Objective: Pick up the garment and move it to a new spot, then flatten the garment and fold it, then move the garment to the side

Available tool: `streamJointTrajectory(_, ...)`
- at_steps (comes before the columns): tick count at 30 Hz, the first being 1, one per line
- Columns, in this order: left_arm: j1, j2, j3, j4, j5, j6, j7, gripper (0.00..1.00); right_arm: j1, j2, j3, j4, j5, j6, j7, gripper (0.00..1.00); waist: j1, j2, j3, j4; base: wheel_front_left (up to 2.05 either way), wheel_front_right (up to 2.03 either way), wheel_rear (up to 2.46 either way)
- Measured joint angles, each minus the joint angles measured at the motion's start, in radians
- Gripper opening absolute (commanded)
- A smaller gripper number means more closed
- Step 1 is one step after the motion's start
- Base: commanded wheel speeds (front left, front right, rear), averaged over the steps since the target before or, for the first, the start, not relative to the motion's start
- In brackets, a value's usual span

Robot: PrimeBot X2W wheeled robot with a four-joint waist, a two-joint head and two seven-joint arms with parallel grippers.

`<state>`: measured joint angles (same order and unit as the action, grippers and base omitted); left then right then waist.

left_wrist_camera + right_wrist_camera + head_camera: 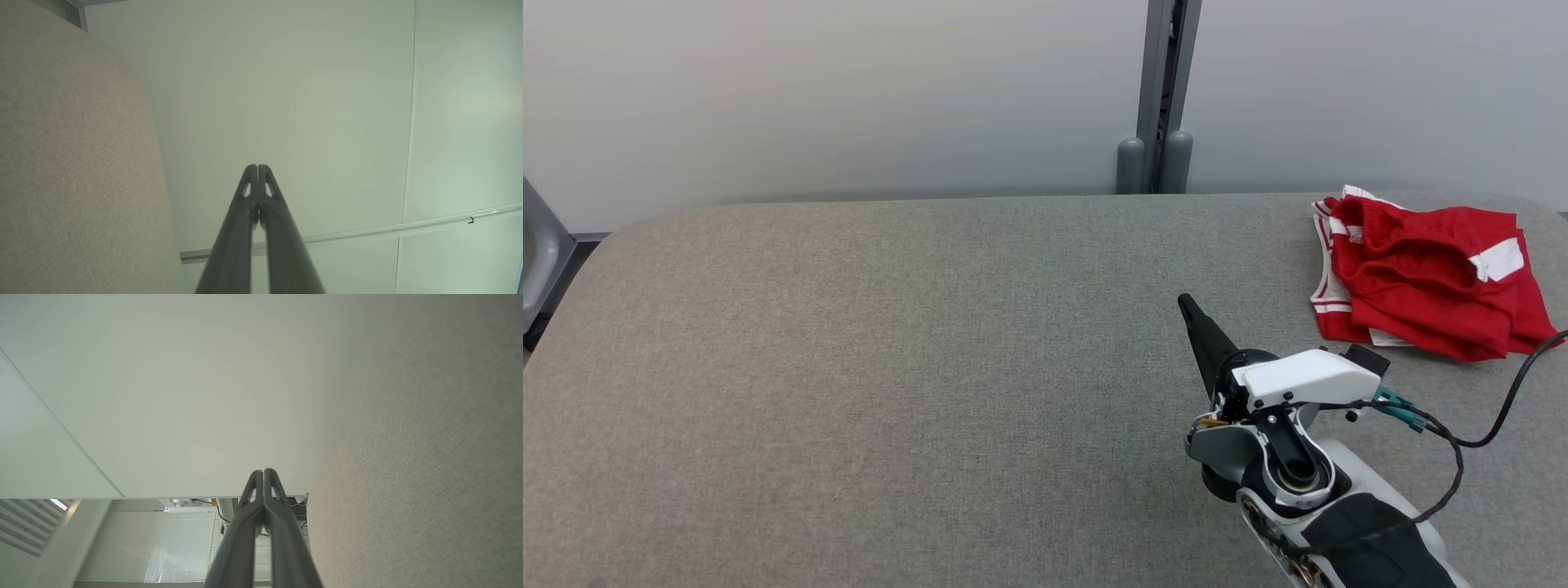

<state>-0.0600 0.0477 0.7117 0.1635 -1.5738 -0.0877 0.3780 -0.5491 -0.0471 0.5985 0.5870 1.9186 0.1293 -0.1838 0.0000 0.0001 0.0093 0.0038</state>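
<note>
item: red garment (1421, 269) with white trim, a crumpled heap at the far right of the grey surface (849, 367), no clear long axis. my right jaws, pressed together and empty, point far-left; the heap lies apart, off to their right. left jaws likewise together, empty, facing wall; right arm (1307, 380) judged nearer.

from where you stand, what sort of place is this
Probably a robot lab or test room, not a home: one large grey fabric-covered table, bare pale wall panels with a metal post behind it, and a single crumpled red garment at its far right.
</note>
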Motion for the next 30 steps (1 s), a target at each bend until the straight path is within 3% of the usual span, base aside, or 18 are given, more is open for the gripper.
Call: streamJointTrajectory(30, 0.0, 0.0, 0.0, 0.0, 0.0, 0.0, 0.0, 0.0, 0.0, 0.0, 0.0, 0.0, 0.001, 0.0, 0.0, 0.0, 0.0, 0.0, 0.0, 0.0, 0.0, 0.0, 0.0)
